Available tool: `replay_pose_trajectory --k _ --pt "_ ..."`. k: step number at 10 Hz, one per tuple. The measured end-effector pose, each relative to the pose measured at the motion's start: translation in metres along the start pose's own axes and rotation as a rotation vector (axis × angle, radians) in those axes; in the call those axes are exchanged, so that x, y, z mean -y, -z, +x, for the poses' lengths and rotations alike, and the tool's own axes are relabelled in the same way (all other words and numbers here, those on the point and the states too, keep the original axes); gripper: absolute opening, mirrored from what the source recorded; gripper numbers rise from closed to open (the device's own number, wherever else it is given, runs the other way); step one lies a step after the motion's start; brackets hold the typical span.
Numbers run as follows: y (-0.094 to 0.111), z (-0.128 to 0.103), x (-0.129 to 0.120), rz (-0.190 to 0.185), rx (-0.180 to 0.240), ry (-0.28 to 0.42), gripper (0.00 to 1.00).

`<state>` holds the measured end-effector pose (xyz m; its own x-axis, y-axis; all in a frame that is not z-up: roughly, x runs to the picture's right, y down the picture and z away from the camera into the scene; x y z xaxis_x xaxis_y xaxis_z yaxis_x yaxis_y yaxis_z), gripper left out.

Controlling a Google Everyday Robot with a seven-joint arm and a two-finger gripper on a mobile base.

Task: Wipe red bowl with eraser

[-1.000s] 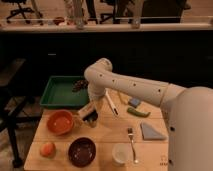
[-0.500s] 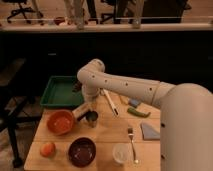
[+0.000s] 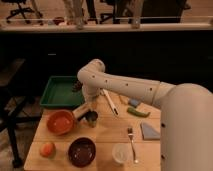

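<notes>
Near the worktop's left edge, the gripper seemingly pinched the eraser, just beside the red bowl. Best was probably to lower it flat inside, pressing lightly while sweeping.

The tool sat just right of the red bowl on the bench, holding the eraser close to that bowl's right rim.

We see the hand as a pale shape just right of the red bowl; the eraser at its tip is partly hidden.
</notes>
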<state>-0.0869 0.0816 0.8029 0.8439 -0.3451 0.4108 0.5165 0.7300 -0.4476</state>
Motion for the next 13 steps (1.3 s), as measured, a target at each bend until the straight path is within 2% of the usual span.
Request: replay_pose_trajectory --k 2,3,4,7,9,11,12,13 --pt "0.011 -0.016 0.009 0.035 0.000 0.062 0.00" --pt "0.015 -0.033 0.016 0.048 0.007 0.104 0.00" --pt "0.018 -0.050 0.022 0.057 0.015 0.142 0.00" --pt "0.019 -0.076 0.030 0.068 0.023 0.222 0.00" --pt "0.008 -0.090 0.036 0.059 0.022 0.253 0.00" --pt "-0.018 -0.100 0.040 0.028 -0.001 0.255 0.00" --pt "-0.032 -0.105 0.044 0.011 -0.030 0.246 0.00" --pt "-0.040 -0.109 0.048 0.003 -0.079 0.238 0.00"
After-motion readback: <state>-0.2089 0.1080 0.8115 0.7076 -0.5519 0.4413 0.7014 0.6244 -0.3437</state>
